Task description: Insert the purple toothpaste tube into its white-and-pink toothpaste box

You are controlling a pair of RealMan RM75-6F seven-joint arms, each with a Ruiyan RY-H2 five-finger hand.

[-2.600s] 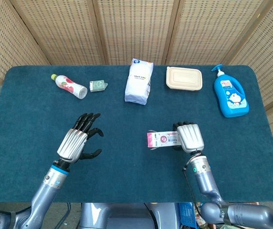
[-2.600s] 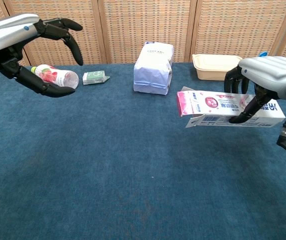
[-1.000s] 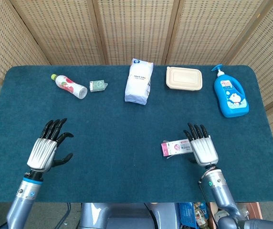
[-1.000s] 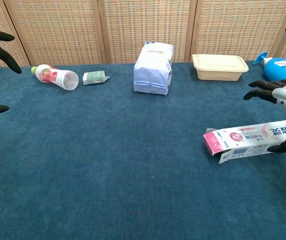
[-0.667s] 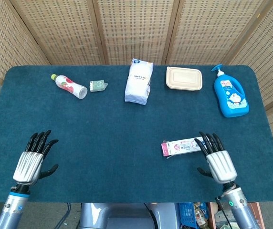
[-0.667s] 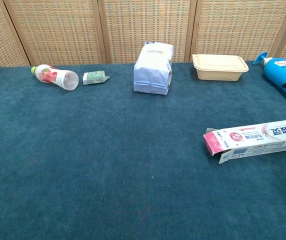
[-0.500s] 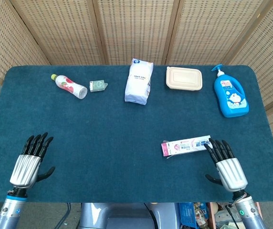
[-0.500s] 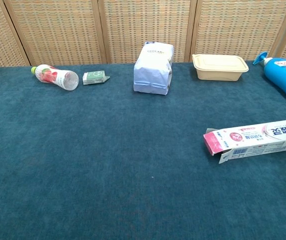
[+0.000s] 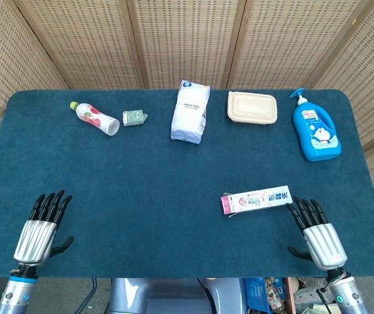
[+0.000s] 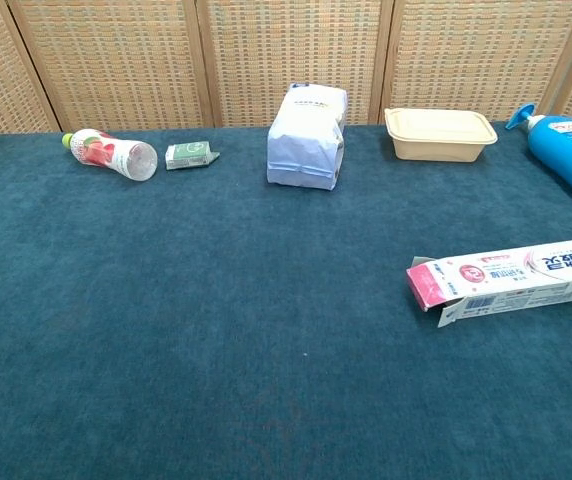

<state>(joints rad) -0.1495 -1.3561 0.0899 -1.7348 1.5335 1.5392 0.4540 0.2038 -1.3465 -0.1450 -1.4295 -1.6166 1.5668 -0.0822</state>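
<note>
- Head view: the toothpaste box (image 9: 257, 199) lies flat on the desk (image 9: 174, 176), just beyond the right hand (image 9: 319, 237). Both hands, left hand (image 9: 38, 232) included, hold nothing, fingers apart.
- We judge the carton light and crushable; grasp its long sides.
- Chest view: the box's pink end flap stands open. No purple tube is visible; we cannot tell whether it sits inside. Both hands are out of frame.

Bright, even light falls from above on the counter (image 9: 174, 170); shadows are soft and short beneath each object; both views are sharp, free of glare; the lattice screen (image 10: 296, 50) shows fine moiré.
</note>
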